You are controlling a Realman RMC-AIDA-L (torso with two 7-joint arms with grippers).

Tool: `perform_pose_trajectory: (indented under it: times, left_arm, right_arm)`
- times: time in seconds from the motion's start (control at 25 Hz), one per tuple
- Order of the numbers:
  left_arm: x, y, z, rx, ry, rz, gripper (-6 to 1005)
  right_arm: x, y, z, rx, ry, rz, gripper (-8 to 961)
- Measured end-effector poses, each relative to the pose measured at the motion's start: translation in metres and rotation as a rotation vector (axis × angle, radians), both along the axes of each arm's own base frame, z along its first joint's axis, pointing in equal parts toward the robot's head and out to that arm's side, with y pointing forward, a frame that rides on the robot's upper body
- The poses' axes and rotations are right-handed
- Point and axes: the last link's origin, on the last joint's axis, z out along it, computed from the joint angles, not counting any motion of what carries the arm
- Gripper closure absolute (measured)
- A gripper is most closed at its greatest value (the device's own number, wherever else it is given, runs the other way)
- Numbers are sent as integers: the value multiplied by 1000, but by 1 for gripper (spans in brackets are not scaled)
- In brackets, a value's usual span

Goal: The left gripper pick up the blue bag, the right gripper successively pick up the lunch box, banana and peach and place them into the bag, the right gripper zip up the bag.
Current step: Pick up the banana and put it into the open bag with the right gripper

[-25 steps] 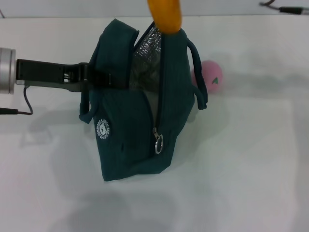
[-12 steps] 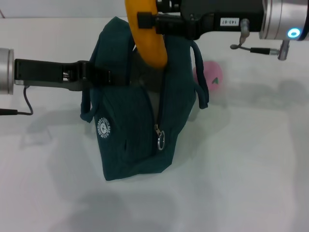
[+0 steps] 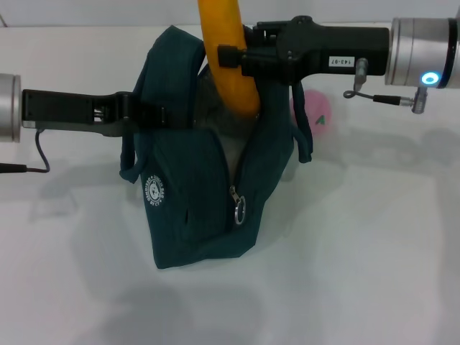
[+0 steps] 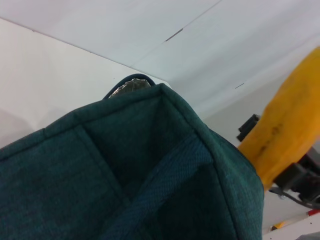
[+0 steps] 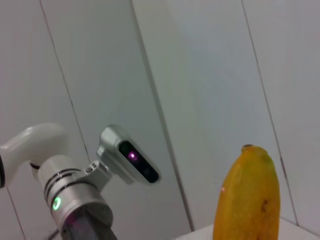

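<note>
My left gripper [image 3: 136, 113] clamps the blue bag [image 3: 194, 187] upright, mouth open, so my right gripper [image 3: 233, 57], gripping the banana [image 3: 226, 61], can lower it inside.

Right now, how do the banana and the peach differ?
The banana is long and yellow-orange; the peach is small, round and pink. The banana stands upright, clamped in the right gripper, its lower end in the bag mouth; the peach lies untouched on the table beyond the bag. The left gripper holds the bag.
</note>
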Motion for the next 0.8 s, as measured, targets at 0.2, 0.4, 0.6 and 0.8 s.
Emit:
perform_pose_trajectory:
  times: [0.2,0.4,0.6,0.8]
  left_arm:
    - [0,0,0,0,0,0,962]
    - [0,0,0,1,0,1,962]
    - [-1,0,0,2,2,2,962]
    - [-1,0,1,4,4,2,962]
  right_arm:
    - [2,-1,-7,-11,-20,-6,540]
    - [1,0,-6,-7,1,-18,539]
    - [3,2,-6,-7,3,-38,534]
    - [5,2,-7,-1,0,-48,260]
